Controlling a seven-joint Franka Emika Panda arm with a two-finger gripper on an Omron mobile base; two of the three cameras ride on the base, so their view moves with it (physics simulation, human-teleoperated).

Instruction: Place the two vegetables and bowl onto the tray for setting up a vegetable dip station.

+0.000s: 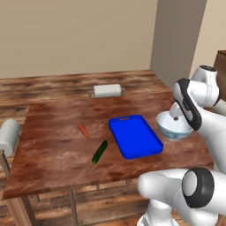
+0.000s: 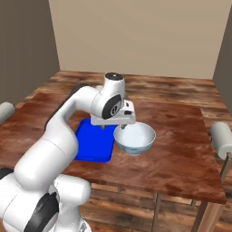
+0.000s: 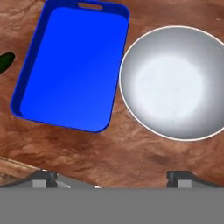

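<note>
The blue tray [image 1: 134, 136] lies on the wooden table with nothing on it, its handle slot at the far end. Right of it stands the pale bowl [image 1: 173, 126], also plain in the hand view as the bowl [image 3: 175, 83] beside the tray [image 3: 72, 65]. The orange carrot [image 1: 84, 130] and the dark green cucumber [image 1: 99, 152] lie on the table left of the tray. My gripper [image 3: 113, 179] hovers above the table by the bowl's near-left rim, between bowl and tray. It is open, fingertips [image 3: 43, 177] far apart, nothing between them.
A white chair back stands at the table's far edge and another at its left end. The arm's forearm reaches toward the bowl [image 2: 134, 137]. Bare wood [image 2: 181, 149] lies right of the bowl.
</note>
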